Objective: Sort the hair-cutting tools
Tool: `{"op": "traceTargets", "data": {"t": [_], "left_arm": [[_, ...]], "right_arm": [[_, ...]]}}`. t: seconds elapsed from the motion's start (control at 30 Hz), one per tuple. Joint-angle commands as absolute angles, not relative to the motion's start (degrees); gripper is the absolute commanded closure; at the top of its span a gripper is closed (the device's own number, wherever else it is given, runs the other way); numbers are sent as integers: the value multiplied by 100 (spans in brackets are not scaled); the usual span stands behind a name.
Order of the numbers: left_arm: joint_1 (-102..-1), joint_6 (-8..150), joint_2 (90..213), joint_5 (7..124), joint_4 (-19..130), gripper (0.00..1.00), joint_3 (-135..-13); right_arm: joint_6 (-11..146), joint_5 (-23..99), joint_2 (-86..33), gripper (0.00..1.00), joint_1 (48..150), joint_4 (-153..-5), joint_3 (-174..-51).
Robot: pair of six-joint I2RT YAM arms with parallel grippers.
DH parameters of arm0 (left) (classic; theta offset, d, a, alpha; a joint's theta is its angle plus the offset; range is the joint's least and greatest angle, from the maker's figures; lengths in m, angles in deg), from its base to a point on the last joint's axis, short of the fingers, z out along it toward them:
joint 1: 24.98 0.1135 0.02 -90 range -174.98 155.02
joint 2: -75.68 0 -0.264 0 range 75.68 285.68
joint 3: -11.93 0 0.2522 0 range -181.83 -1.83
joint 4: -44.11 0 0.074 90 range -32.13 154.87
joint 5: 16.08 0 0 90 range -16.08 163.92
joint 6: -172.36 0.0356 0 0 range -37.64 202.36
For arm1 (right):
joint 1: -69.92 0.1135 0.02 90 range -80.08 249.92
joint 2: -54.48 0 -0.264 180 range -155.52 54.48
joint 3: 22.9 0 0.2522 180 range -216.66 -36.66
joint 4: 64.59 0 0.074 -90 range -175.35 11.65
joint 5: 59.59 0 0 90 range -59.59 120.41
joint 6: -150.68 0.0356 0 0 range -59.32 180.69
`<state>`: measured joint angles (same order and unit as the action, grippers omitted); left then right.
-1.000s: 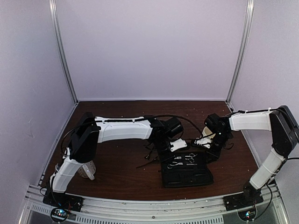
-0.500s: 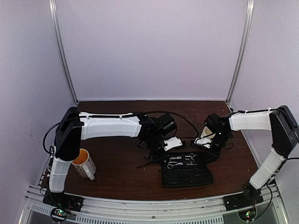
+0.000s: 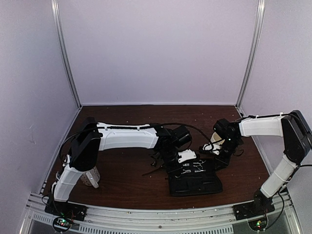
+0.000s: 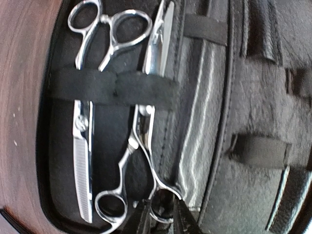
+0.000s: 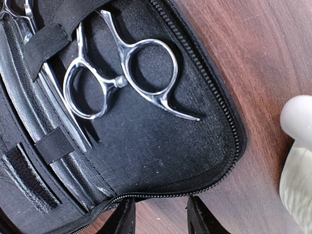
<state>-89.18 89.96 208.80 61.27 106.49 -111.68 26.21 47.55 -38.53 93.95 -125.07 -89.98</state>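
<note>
1. On the table (image 3: 122,192), wide bare wood runs from the arms back to the walls. The case (image 3: 197,186) lies near the front edge.
2. The left arm (image 3: 126,136) reaches across to the case. The right arm (image 3: 261,126) bends in from the right side.
3. The case lies flat and open. Its zip edge curves round close to the right gripper (image 5: 158,214), with wood just beside it.
4. A mug (image 3: 91,179) stands by the left arm, half hidden behind it. A second mug (image 5: 297,161) stands near the case, cut off by the picture's edge.
5. Both scissors lie side by side in the case under one strap (image 4: 112,90). The toothed scissors (image 4: 83,146) and the plain scissors (image 4: 146,141) point opposite ways.
6. The left gripper (image 4: 162,222) is narrow, with a tip on each side of one ring of the plain scissors. I cannot tell if it pinches.
7. The right gripper has a middling gap and holds nothing.
8. A thin dark line (image 3: 152,171) lies left of the case, too small to make out.
</note>
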Motion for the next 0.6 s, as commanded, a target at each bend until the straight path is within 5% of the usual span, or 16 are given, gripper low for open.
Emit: {"op": "traceTargets", "data": {"t": [0.0, 0.23, 0.57], "left_arm": [[-8940, 9067, 21240, 6184, 10734, 82, -11549], [-8948, 9207, 21462, 6377, 10990, 87, -12052], [-8949, 8884, 19945, 6767, 10418, 66, -10708]], "right_arm": [[2639, 4856, -3803, 62, 9402, -12492, -9024], [2632, 4868, -3795, 62, 9409, -12493, -9022], [2551, 4750, -3100, 57, 9317, -12538, -8944]]}}
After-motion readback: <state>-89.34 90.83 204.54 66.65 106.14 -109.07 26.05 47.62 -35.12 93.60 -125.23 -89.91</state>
